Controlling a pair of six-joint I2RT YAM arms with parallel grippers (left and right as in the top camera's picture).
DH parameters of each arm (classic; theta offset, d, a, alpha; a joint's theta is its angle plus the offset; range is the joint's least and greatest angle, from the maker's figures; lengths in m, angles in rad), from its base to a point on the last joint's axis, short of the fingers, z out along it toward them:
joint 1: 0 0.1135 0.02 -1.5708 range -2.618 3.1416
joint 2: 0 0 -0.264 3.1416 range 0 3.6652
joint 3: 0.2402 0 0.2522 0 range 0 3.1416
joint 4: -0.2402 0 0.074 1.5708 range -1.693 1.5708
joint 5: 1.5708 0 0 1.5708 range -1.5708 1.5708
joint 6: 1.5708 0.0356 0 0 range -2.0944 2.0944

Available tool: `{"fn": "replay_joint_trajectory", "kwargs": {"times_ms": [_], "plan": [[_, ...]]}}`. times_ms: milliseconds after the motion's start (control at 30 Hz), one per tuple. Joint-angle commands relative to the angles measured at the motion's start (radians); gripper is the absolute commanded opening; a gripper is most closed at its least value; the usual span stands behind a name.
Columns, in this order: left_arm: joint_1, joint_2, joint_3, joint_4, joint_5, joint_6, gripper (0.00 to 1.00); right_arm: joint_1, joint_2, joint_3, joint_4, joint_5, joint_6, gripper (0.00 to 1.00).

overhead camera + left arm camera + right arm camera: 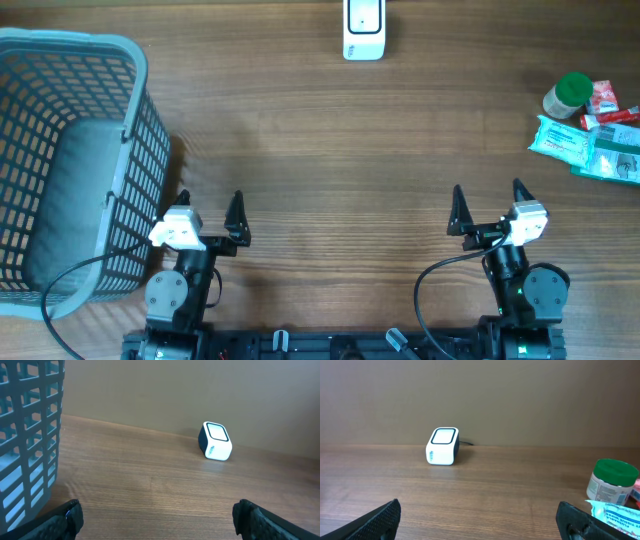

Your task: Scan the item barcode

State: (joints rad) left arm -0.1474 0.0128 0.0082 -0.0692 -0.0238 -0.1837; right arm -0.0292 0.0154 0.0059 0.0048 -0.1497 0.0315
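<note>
A small white barcode scanner (pixel 363 29) with a dark window stands at the table's far edge, also seen as scanner (pixel 215 441) and scanner (pixel 443 446). Items lie at the far right: a jar with a green lid (pixel 567 95), a red packet (pixel 604 97) and teal wipe packs (pixel 588 145). The green-lidded jar (pixel 611 481) and a teal pack (pixel 617 512) show in the right wrist view. My left gripper (pixel 209 204) and right gripper (pixel 488 195) sit near the front edge, both open and empty, the right one close to a teal pack.
A tall grey mesh basket (pixel 70 160) stands at the left, close beside the left arm, its wall (pixel 27 435) filling the left wrist view's left side. Black cables trail off both arm bases.
</note>
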Motion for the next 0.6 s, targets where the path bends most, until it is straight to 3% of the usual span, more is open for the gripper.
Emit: {"fn": "replay_joint_trajectory", "kwargs": {"times_ms": [0,567], "plan": [[0.009,-0.010,-0.002,-0.004,0.015,0.023,1.00,-0.004,0.002,0.000,0.008,-0.015,-0.012,1.00],[0.009,-0.010,-0.002,-0.005,0.015,0.023,1.00,-0.004,0.002,0.000,0.008,-0.015,-0.013,1.00]]}}
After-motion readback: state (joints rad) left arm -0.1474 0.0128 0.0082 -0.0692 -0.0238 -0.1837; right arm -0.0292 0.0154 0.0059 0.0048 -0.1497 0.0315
